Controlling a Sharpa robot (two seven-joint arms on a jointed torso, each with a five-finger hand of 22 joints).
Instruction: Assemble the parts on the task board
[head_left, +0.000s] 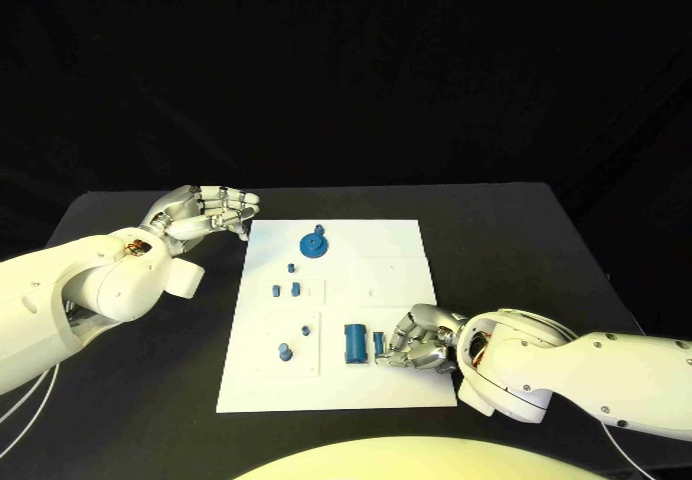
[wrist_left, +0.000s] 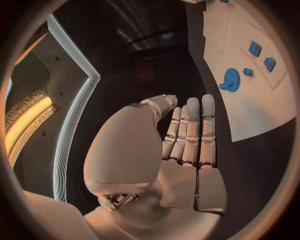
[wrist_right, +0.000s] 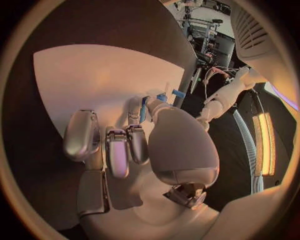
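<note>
**White board, blue parts, two robot hands at its edges**

White and rectangular, the task board (head_left: 382, 300) lies in the middle of the head view on the black table (head_left: 505, 230). Blue parts sit on it: a round gear (head_left: 313, 243) near the upper middle of the frame, a small peg (head_left: 290, 268) just below it, a pair of short pieces (head_left: 286, 290) under that, and another small piece (head_left: 284, 351) toward the lower left of the board. A larger blue block (head_left: 353, 341) stands at the lower centre, with a slim blue piece (head_left: 379, 343) just to its right.

The right robot hand (head_left: 420, 338) reaches in from the lower right of the frame and rests over the board's lower right part. Its fingers are curled, and their tips are at the slim blue piece. In the right wrist view a blue piece (wrist_right: 145, 107) shows between a fingertip and the thumb, so this robot hand (wrist_right: 134, 145) appears to pinch it.

The left robot hand (head_left: 209, 212) sits at the upper left of the frame, just off the board's upper left corner, above the table. The left wrist view shows this robot hand (wrist_left: 181, 145) with fingers straight and side by side, holding nothing, with the gear (wrist_left: 230, 79) and other blue parts on the board (wrist_left: 250, 110) at the upper right.
</note>
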